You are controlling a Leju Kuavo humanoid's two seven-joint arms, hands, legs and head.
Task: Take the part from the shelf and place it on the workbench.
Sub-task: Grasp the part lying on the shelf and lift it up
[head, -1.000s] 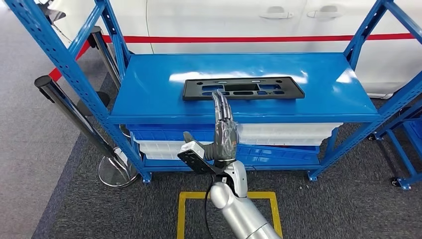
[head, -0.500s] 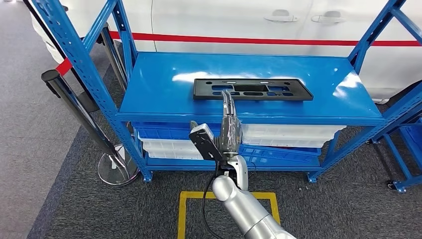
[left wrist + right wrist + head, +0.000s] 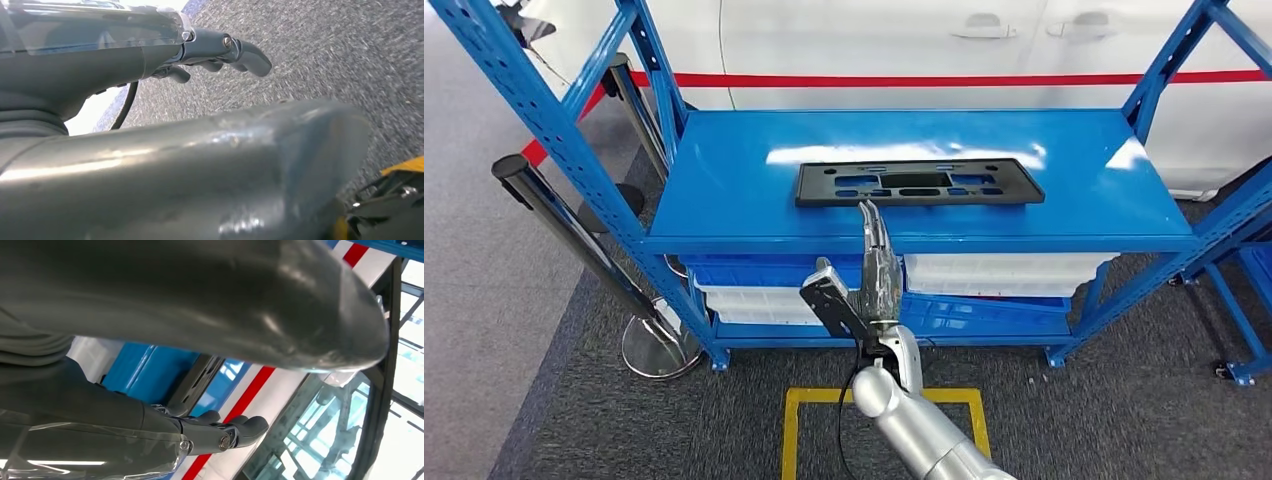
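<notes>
The part (image 3: 919,183), a flat black rectangular plate with slots, lies on the blue shelf top (image 3: 724,190). My right hand (image 3: 876,260) reaches up in front of the shelf with its fingers stretched out straight and nothing in them. Its fingertips are at the part's near edge. In the right wrist view the right hand (image 3: 150,425) points at the part (image 3: 197,377), a dark strip on the blue surface. My left hand (image 3: 150,60) hangs over grey carpet, fingers (image 3: 230,50) loosely bent, holding nothing.
White and blue bins (image 3: 994,270) fill the level under the shelf top. Blue uprights (image 3: 534,110) frame the shelf. Stanchion posts (image 3: 564,220) with a red belt stand at the left. A white car (image 3: 904,50) is behind, another blue rack (image 3: 1239,270) at the right, yellow floor marking (image 3: 789,430) below.
The view has swayed sideways and back. My right hand has turned edge-on, and its fingertips have dropped from over the part's near edge to just at it.
</notes>
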